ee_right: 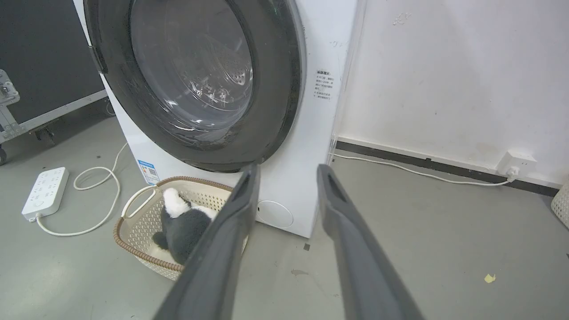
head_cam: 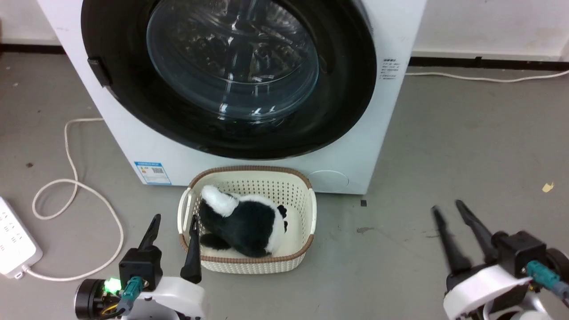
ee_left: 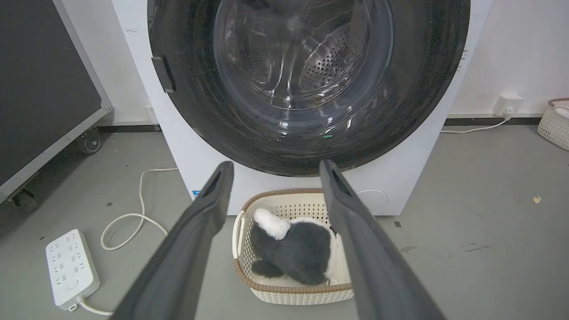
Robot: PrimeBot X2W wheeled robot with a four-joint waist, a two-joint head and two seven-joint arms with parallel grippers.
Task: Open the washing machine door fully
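Grey floor point(head_cam: 444, 146), closed door point(head_cam: 346, 89) (basket point(head_cam: 249, 266) below)

basket point(head_cam: 275, 189): plush toy point(head_cam: 242, 222) inside | power strip point(head_cam: 13, 242): floor, left | white cable point(head_cam: 66, 133): coiled

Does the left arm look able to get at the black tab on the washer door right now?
Probably yes. The left end effector is open and empty, the tab on the washing machine door lies up and left, and the basket sits low, off that line.
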